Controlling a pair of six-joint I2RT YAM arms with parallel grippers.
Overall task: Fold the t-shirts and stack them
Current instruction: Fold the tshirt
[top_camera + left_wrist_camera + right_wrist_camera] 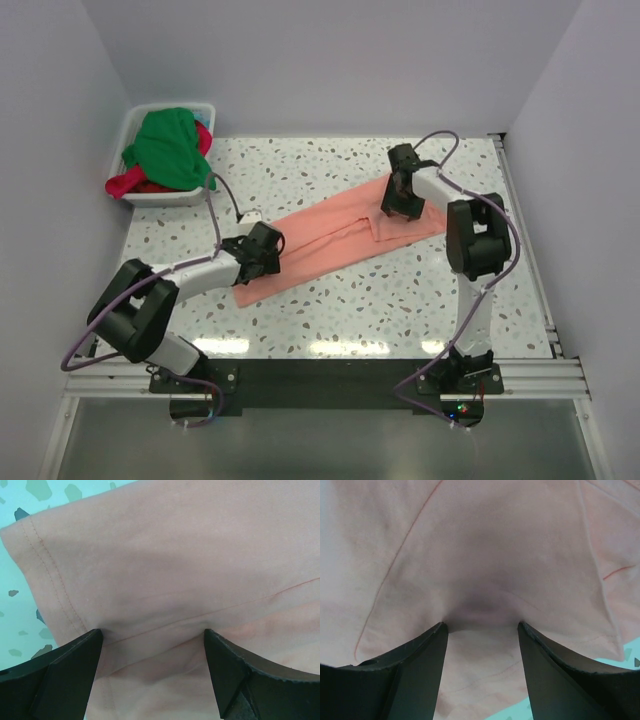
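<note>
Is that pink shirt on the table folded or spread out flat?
Partly folded: the pink shirt lies as a long narrow band across the table, layers overlapping, not a compact bundle.

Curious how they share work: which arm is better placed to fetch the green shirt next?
Probably left. The left gripper rests on the salmon-pink cloth t-shirt, nearer the bright green cloth t-shirt in the white plastic tub; the right gripper is farther right.

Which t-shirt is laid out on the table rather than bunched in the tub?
The salmon-pink t-shirt, stretched diagonally across the table; the green t-shirt and red t-shirt sit crumpled in the white tub.
</note>
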